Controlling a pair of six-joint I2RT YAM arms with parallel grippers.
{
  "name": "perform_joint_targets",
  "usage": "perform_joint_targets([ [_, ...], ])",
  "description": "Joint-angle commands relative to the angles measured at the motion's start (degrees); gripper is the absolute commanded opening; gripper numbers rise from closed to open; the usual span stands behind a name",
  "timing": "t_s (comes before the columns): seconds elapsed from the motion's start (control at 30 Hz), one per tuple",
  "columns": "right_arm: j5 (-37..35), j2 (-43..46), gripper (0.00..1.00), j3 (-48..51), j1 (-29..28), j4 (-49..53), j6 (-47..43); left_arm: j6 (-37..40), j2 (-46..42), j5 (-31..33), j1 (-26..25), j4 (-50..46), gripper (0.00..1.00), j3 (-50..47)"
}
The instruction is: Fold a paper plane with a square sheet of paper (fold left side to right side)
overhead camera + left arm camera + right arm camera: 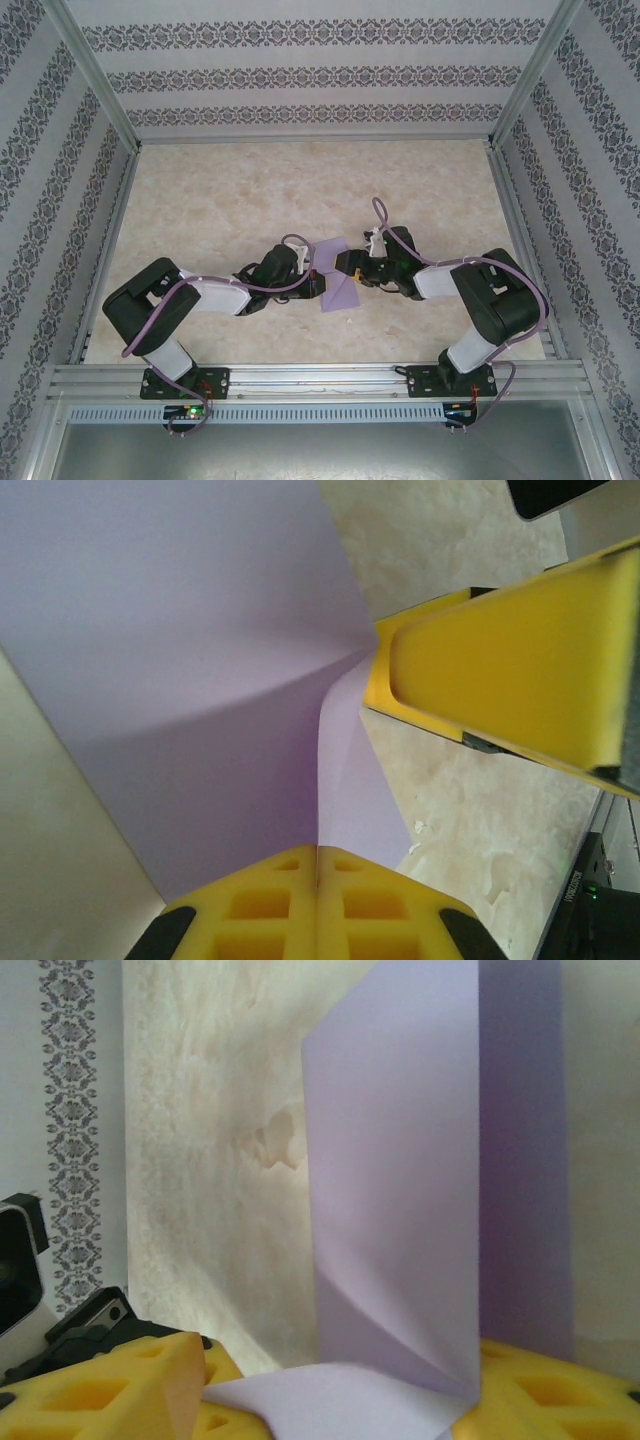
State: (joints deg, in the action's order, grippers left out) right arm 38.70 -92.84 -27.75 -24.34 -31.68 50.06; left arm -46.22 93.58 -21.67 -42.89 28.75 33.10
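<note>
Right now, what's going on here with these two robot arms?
Both arms meet over a lavender square sheet of paper in the middle of the table. The left gripper is shut on one edge of the sheet and holds it up, so the paper bends. The right gripper sits at the other side, its fingers apart with paper lying between them. The sheet is partly raised and curved, not yet pressed flat into a fold.

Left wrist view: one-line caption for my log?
Left gripper pinching the square sheet of paper; right gripper touching where it buckles.
</note>
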Motion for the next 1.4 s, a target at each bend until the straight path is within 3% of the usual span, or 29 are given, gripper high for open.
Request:
perform_joint_targets([
  [0.0, 0.6, -0.7, 0.60, -1.2, -0.6, -3.5, 0.0, -1.2, 0.6, 2.0, 0.2, 2.8, 0.06, -1.0],
  [0.5, -2.9, -3.6, 0.47, -1.0, -2.4, -3.3, -2.6, -0.7, 4.4, 4.5, 0.4, 1.0, 0.17, -1.3],
  [0.77, -4.6, -4.2, 0.29, -1.4, -3.6, -2.1, -4.4, -0.5, 5.1, 5.0, 0.4, 1.0, 0.18, -1.4],
  [0.9, -4.9, -3.7, 0.14, -1.3, -3.6, -2.0, -4.9, -0.2, 4.0, 5.0, 0.5, 1.1, 0.21, -1.8],
  [1.0, -5.4, -1.9, 0.01, -1.1, -3.5, -1.6, -5.5, 0.3, 0.7, 5.5, 0.7, 1.0, 0.26, -2.6],
  [1.23, -4.5, 7.2, 0.00, -0.3, 0.3, -1.7, -6.6, 4.4, -14.9, 10.1, 1.3, -9.2, 0.40, -2.5],
  [1.37, -1.2, 13.4, 0.00, -0.7, 4.2, -2.2, -4.8, 5.6, -26.6, 14.6, 1.4, -10.7, 0.57, -4.1],
])
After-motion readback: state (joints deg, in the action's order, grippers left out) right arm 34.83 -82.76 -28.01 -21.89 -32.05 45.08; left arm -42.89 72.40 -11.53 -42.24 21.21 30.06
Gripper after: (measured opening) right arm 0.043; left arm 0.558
